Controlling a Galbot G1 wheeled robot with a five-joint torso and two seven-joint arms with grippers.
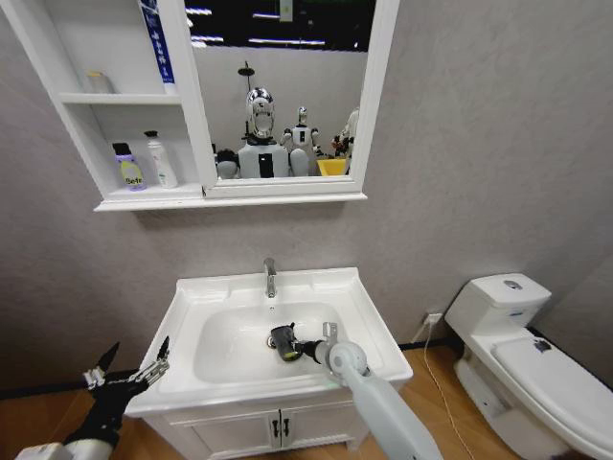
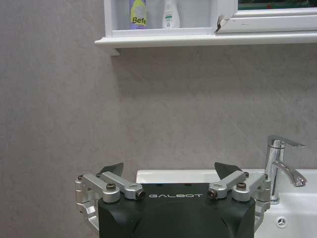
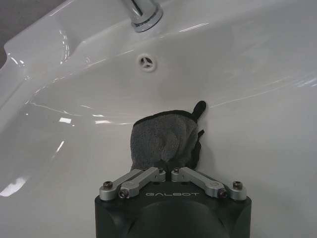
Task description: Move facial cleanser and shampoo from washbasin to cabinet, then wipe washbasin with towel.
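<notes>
Wiping step: the towel (image 3: pixel 166 141) is pinched by the right end effector (image 3: pixel 169 171) inside the washbasin (image 1: pixel 369 311); the left end effector (image 2: pixel 171 173) is held open beside it; sweeping strokes are judged next.

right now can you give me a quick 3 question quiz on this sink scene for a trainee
1. True or false: the right gripper is shut on the towel inside the washbasin bowl.
2. Where do the two bottles stand? A) on the washbasin rim B) on the cabinet's lower shelf C) on the toilet
3. Fill in: the left gripper hangs open off the washbasin's ____ edge.

Key: 1 true; 2 B; 3 left
</notes>
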